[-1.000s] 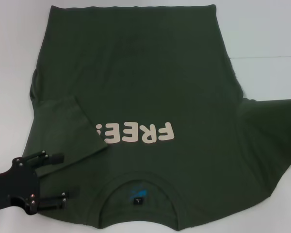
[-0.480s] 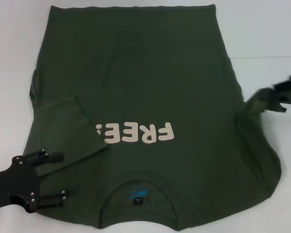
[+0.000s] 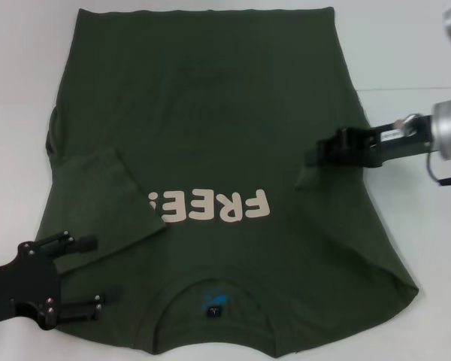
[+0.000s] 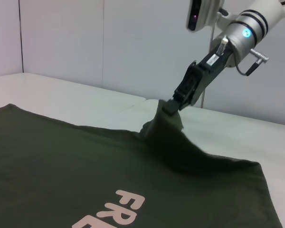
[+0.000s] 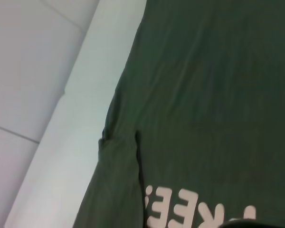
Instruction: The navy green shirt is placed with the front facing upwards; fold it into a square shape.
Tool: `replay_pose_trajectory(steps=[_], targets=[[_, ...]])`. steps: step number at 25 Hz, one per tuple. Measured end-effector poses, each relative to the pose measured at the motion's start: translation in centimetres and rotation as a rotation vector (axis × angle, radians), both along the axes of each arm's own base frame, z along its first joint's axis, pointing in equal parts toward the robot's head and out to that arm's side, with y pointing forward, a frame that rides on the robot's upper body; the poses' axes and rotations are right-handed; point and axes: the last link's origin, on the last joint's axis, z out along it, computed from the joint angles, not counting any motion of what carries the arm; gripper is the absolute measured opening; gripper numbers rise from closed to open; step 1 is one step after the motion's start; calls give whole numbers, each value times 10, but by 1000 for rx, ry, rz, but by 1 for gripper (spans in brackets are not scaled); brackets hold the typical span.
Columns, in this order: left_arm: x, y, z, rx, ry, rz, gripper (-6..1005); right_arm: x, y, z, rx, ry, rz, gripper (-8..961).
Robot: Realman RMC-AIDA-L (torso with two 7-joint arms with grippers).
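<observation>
The navy green shirt (image 3: pixel 210 113) lies flat on the white table, front up, its cream "FREE!" print (image 3: pixel 210 207) and collar (image 3: pixel 214 297) nearest me. Its left sleeve (image 3: pixel 109 199) is folded in over the body. My right gripper (image 3: pixel 316 156) is shut on the right sleeve and holds it lifted above the shirt's right side; in the left wrist view the cloth rises in a peak to the right gripper (image 4: pixel 173 103). At the shirt's near left shoulder my left gripper (image 3: pixel 105 269) rests open and holds nothing. The right wrist view shows the shirt (image 5: pixel 204 95).
Bare white table (image 3: pixel 413 45) lies to the right of and behind the shirt, with a thin seam (image 3: pixel 406 89) running across it. A pale wall (image 4: pixel 109 42) stands beyond the table's far edge.
My right gripper has come in from the right edge, dragging the right sleeve leftward and up over the shirt's body. The left gripper has stayed put.
</observation>
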Motion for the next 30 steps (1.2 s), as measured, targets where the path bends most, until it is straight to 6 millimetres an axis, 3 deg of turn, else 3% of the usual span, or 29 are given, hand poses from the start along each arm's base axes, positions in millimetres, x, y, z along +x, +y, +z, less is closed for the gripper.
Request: replay_pose_trajectory(steps=[5,15,24,30], targets=[[-1,-1,0,-1,0,2,890,-2,-1,-14,-15,-20,7,35],[2,-1,-4,-13,-15,-4,890,1,-3,-23,-9,-5,-18,41],[3,-1,-4,-15,-19,-4,890,-6,1,-23,15,12,11,407],[3,-1,-5,-19,-35,6,891,25,1,2,20,-76,-93,644]])
